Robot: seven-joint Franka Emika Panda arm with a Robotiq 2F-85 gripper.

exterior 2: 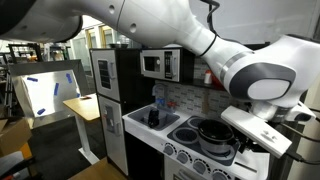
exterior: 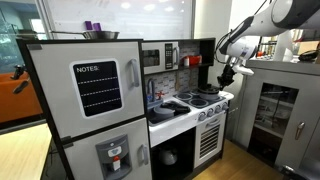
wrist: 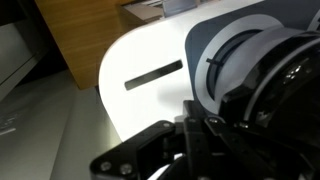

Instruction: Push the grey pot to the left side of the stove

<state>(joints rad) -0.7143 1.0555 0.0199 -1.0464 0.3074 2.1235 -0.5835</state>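
In an exterior view the fridge (exterior: 95,95) stands leftmost, then the sink (exterior: 165,106), then the stove (exterior: 207,99). The grey pot (exterior 2: 212,134) sits on a stove burner. The claw (exterior: 226,75) hangs above the stove's right edge, and it is shut.

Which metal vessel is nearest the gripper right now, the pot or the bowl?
The grey pot, which sits on the stove close to the gripper. The silver bowl is far off, on top of the fridge.
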